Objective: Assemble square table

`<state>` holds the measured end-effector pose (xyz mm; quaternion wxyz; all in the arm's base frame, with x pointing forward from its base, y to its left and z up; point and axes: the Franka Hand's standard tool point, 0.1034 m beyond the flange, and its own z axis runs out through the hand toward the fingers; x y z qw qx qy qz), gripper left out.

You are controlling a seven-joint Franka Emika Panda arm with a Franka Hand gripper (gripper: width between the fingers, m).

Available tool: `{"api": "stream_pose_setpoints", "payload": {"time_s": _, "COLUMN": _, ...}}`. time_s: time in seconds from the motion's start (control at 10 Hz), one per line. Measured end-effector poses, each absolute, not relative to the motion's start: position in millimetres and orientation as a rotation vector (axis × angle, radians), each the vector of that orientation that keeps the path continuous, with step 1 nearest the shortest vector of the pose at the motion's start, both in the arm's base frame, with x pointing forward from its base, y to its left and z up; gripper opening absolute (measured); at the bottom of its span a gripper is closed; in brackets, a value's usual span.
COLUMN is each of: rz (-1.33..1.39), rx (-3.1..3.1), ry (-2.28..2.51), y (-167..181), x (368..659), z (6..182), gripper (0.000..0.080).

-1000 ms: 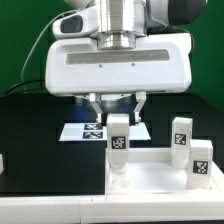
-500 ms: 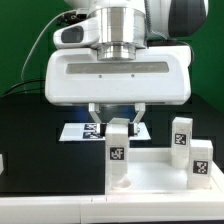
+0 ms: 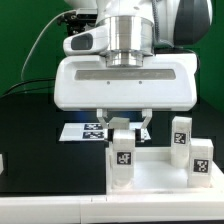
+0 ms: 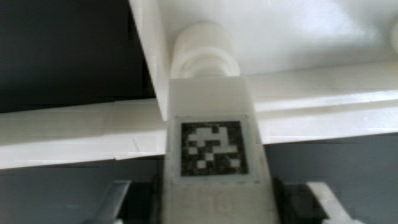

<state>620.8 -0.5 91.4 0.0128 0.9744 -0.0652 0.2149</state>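
The square table's white panel (image 3: pixel 160 180) lies at the front of the exterior view, and its raised rim (image 4: pixel 71 125) and a round corner socket (image 4: pixel 205 58) show in the wrist view. My gripper (image 3: pixel 124 128) is shut on a white block leg (image 3: pixel 122 158) with a black-and-white tag. The leg hangs upright, its lower end down at the panel's left part. In the wrist view the same leg (image 4: pixel 214 140) fills the space between my fingers (image 4: pixel 128 203), pointing toward the socket. Whether the leg touches the panel is hidden.
Two more tagged white legs (image 3: pixel 181 135) (image 3: pixel 201 160) stand at the exterior view's right, one by the panel's back edge, one at its front right corner. The marker board (image 3: pixel 82 131) lies on the black table behind the gripper. A green wall closes the back.
The gripper has come down with the leg and shifted slightly toward the exterior view's right; the leg's lower end now sits lower against the panel.
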Motion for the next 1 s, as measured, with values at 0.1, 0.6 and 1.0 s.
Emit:
{"api": "stream_pose_setpoints", "payload": {"time_s": 0.1, "rz": 0.679, "rx": 3.029, "ry": -0.202, "y": -1.2, "x": 620.5, "z": 89.8, "gripper": 0.0286}}
{"api": "stream_pose_setpoints", "payload": {"time_s": 0.6, "rz": 0.746, "rx": 2.997, "ry": -0.194, "y": 0.1, "x": 620.1, "z": 89.3, "gripper": 0.0286}}
{"api": "stream_pose_setpoints", "payload": {"time_s": 1.0, "rz": 0.596, "rx": 3.077, "ry": -0.279, "y": 6.2, "x": 620.2, "z": 86.4, "gripper": 0.0613}}
